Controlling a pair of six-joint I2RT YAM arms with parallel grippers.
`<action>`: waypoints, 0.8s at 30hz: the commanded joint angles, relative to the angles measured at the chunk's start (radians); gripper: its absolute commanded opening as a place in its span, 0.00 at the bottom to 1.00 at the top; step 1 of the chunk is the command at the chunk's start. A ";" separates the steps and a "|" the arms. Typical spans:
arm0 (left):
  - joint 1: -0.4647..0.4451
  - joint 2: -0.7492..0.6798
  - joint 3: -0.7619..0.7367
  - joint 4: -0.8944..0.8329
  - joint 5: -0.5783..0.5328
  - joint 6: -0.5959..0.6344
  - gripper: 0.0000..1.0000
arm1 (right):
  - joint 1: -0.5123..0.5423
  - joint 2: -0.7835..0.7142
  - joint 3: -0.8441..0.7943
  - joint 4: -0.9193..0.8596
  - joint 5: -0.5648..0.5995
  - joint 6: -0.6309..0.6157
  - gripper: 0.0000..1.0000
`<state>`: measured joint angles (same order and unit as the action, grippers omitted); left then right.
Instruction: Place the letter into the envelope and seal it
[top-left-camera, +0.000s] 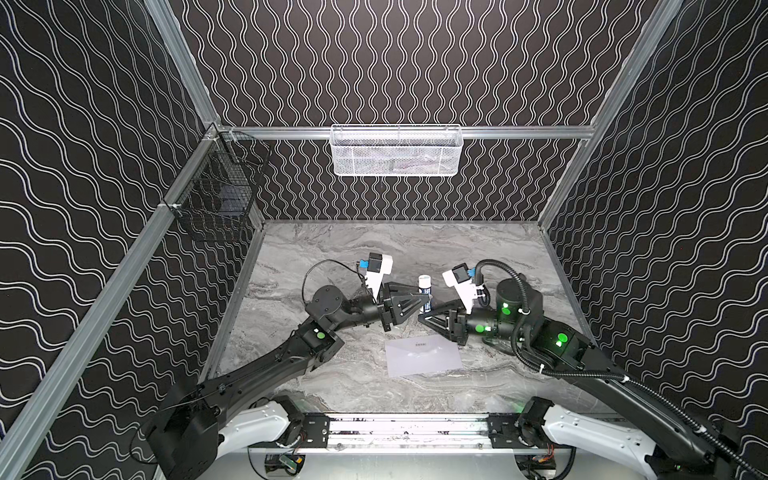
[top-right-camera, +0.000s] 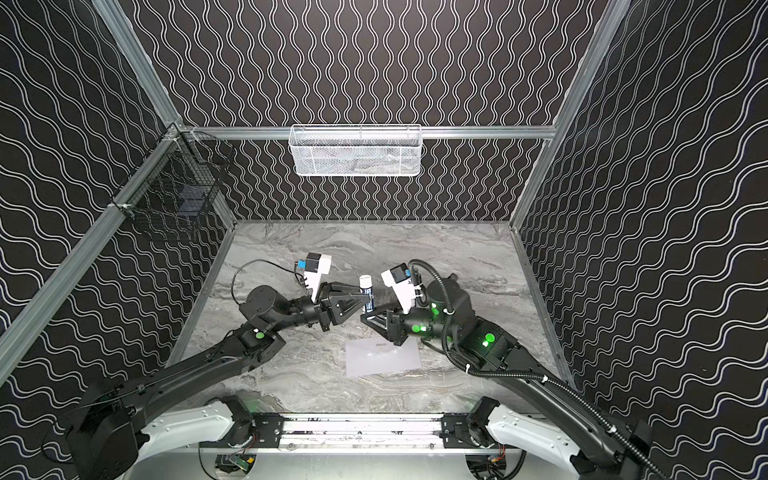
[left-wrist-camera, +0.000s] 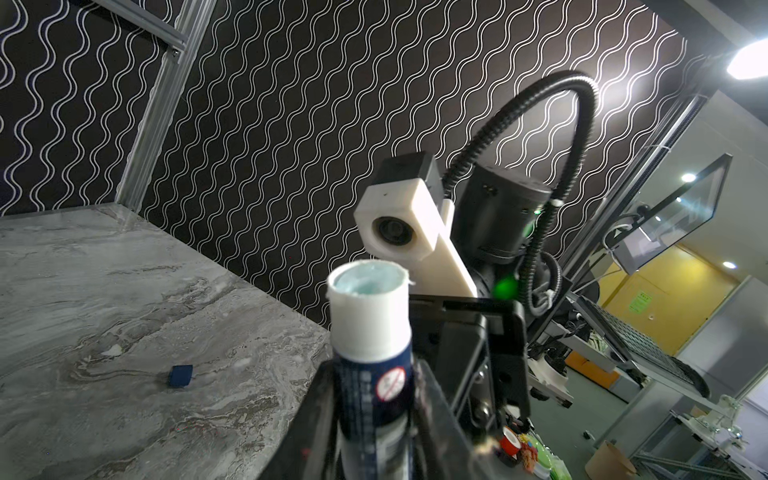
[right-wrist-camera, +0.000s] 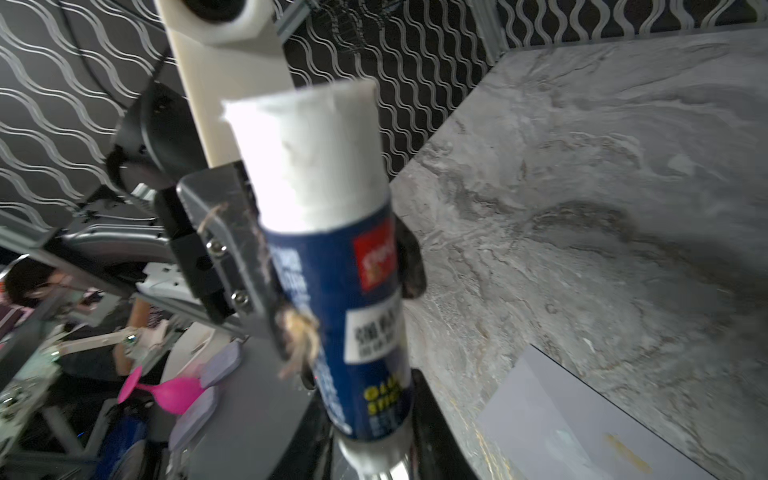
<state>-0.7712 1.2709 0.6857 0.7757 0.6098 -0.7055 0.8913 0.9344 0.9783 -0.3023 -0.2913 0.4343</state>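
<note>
Marble counter (top-left-camera: 332, 249): 1.
Baskets: 2 on walls, white mesh (top-left-camera: 395, 162) at back, black wire (top-left-camera: 220, 195) at left.
Envelope (top-left-camera: 422, 355): 1, pale, flat on counter nr front.
Glue stick (top-left-camera: 424, 283): 1, upright, uncapped.
Left jaws: clamped on stick's mid body.
Right jaws: clamped on its base, above envelope corner.
Blue cap (left-wrist-camera: 180, 376): 1, loose on counter.

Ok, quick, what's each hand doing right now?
Left hand: closed on the glue stick, around its blue body.
Right hand: closed on the same glue stick, at its bottom end.
</note>
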 joint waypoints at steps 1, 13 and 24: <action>-0.005 -0.011 -0.008 -0.058 -0.019 0.084 0.00 | 0.064 0.027 0.068 -0.122 0.331 -0.023 0.04; -0.004 -0.030 -0.019 -0.085 -0.014 0.089 0.12 | 0.090 -0.039 0.033 -0.062 0.293 -0.071 0.00; -0.006 0.009 0.017 -0.040 0.018 0.051 0.52 | 0.071 0.019 0.054 -0.067 0.176 -0.113 0.00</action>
<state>-0.7761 1.2755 0.6899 0.7166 0.6125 -0.6632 0.9680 0.9501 1.0218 -0.4103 -0.0879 0.3344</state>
